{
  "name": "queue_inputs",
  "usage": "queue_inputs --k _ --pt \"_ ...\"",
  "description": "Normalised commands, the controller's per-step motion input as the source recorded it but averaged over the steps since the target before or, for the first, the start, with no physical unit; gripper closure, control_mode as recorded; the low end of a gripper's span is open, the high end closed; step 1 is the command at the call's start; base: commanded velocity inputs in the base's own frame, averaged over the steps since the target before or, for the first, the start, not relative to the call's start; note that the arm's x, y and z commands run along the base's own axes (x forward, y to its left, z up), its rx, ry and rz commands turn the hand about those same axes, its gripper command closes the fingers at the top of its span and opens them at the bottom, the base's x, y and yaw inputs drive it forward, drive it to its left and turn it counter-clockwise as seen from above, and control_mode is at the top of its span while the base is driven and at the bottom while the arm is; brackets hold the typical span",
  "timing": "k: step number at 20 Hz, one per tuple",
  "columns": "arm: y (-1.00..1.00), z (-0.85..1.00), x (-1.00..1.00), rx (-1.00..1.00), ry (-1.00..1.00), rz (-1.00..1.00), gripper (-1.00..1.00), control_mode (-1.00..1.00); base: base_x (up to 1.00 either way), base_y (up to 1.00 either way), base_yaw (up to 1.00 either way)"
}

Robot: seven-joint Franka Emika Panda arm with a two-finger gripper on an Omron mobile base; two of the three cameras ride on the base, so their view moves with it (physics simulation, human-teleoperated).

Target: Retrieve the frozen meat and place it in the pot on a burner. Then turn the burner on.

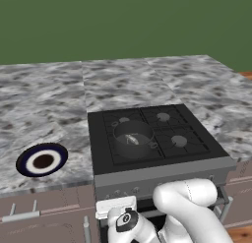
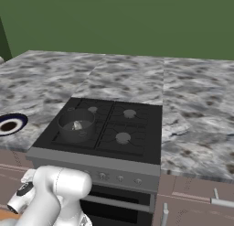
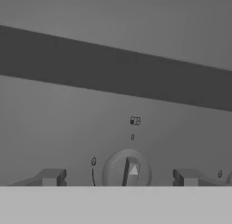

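Marble counter [image 1: 44, 97] surrounds black cooktop [image 1: 199, 134] before green wall [image 1: 123, 25]

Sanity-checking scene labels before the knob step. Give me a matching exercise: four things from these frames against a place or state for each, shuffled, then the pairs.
Things:
1. pot
2. frozen meat
3. plate
4. knob

Places or states:
A. on the marble counter, left of the cooktop
B. on the stove's front panel, between the gripper's open fingertips
C. on the front left burner
D. inside the pot

Pairs: 1-C, 2-D, 3-A, 4-B
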Motion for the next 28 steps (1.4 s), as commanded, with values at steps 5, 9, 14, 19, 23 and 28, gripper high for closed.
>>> queue_inputs --k 5,9,14,19,23,28 --pt "0.00 -0.08 0.01 0.03 -0.08 0.00 -1.00 -1.00 0.00 0.00 0.00" --pt "0.00 0.00 0.01 0.03 -0.02 0.00 -1.00 -1.00 0.00 0.00 0.00" --pt "0.00 0.00 0.01 0.01 -0.01 0.00 1.00 -1.00 0.00 0.00 0.00" --pt "-0.16 0.00 0.18 0.06 0.00 0.00 1.00 -1.00 0.00 0.00 0.00" --pt "-0.62 0.00 0.39 0.24 0.01 0.09 1.00 -1.00 0.00 0.00 0.00" --pt "-0.51 0.00 0.17 0.23 0.00 0.16 1.00 -1.00 0.00 0.00 0.00"
